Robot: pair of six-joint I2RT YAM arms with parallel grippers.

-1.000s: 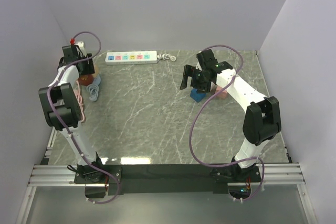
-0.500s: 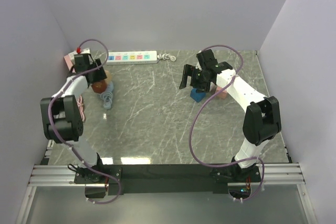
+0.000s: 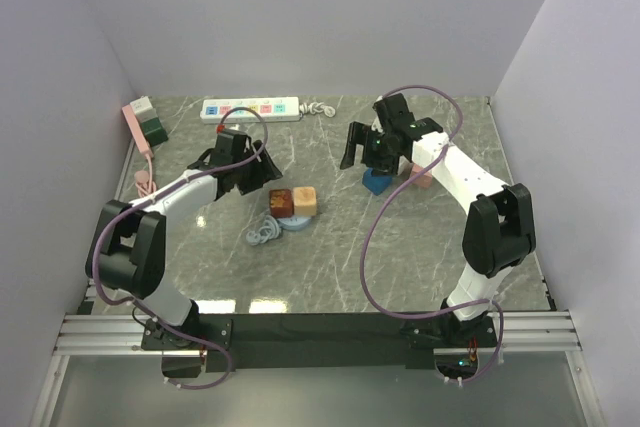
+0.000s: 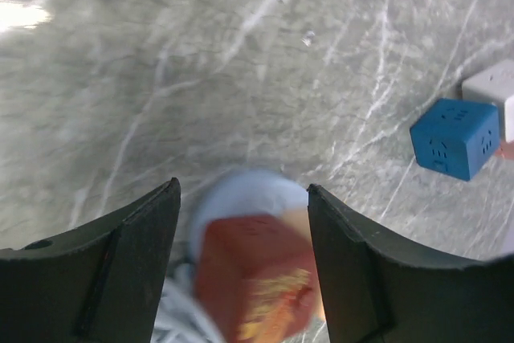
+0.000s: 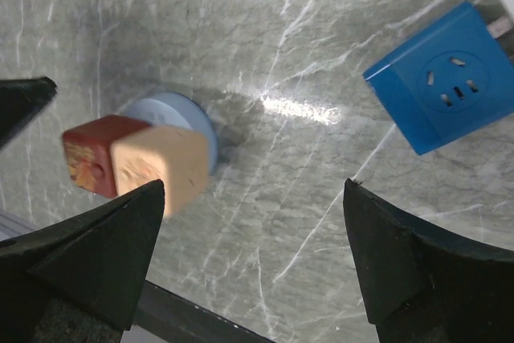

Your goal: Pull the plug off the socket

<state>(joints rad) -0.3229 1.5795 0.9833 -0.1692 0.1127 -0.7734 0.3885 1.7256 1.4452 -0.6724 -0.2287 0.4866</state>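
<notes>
Lying along the far edge of the tabletop (image 3: 400,257), the long white power strip (image 3: 250,108) has its bundled cord (image 3: 320,107) at its right end. No plug sits in any pastel outlet. The left end effector (image 4: 242,190) is well short of the strip, its fingers spread short of a blurred red cube (image 4: 257,279) beside a cream cube (image 5: 157,166) over a light-blue disc (image 5: 181,114). It does not pinch the red cube. The right end effector (image 5: 253,186) is spread wide with nothing between its fingers, near a blue cube adapter (image 5: 446,74). The strip looks like light, stiff, smooth plastic, likely to slide or lift under a pull. One end effector should press the socket's body down while the other grips the plug's hard sides, not the soft cord.
</notes>
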